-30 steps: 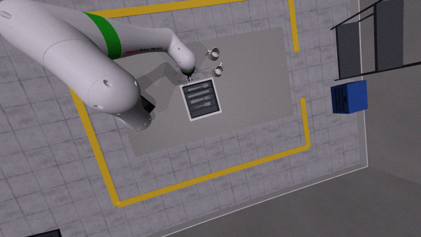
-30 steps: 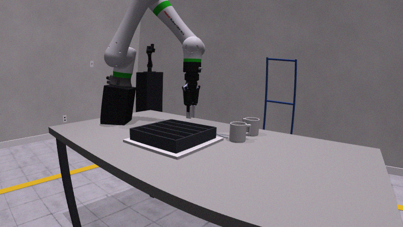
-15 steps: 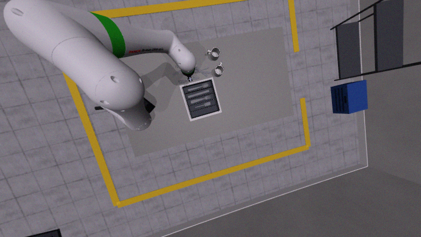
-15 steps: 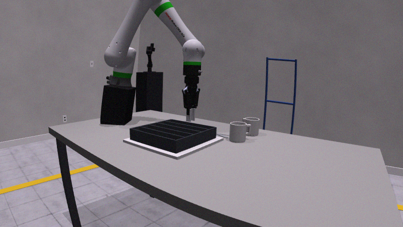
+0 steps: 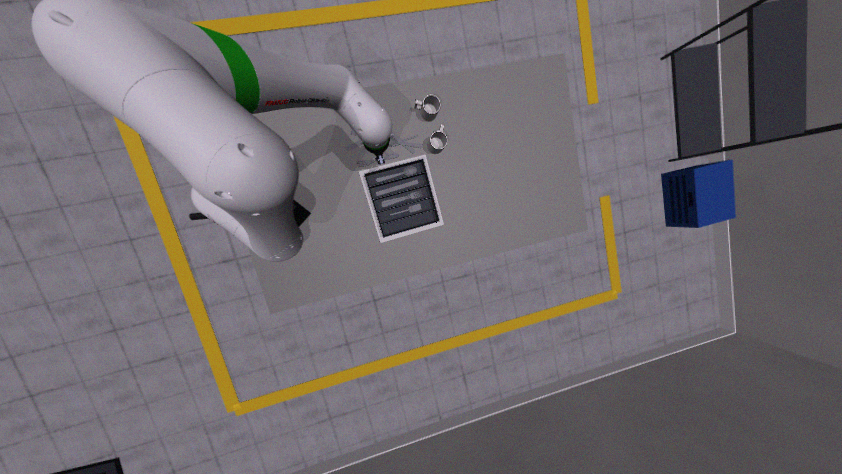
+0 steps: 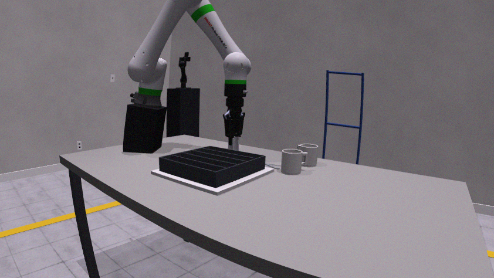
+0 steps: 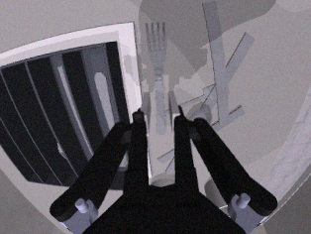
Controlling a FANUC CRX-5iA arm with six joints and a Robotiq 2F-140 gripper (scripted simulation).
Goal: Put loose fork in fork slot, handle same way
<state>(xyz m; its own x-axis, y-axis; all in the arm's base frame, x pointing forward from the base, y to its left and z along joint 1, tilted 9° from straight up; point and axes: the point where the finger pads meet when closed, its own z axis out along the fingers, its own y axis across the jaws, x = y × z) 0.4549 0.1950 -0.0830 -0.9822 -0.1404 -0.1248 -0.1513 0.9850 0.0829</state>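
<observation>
The loose fork (image 7: 156, 69) lies on the table just outside the black tray (image 7: 66, 120), its tines pointing away from me in the wrist view. My gripper (image 7: 158, 100) is low over it, fingers narrowed with a small gap, one on each side of the handle and not pinching it. In the overhead view the gripper (image 5: 380, 157) is at the tray's (image 5: 401, 197) far left corner. In the side view it (image 6: 234, 141) stands behind the tray (image 6: 211, 165). The slots hold pale cutlery, too blurred to tell which slot has forks.
Other loose cutlery (image 7: 220, 83) lies crossed in a pile right of the fork. Two white mugs (image 6: 291, 160) (image 6: 308, 154) stand right of the tray. The arm's black base block (image 6: 143, 127) is at the table's back left.
</observation>
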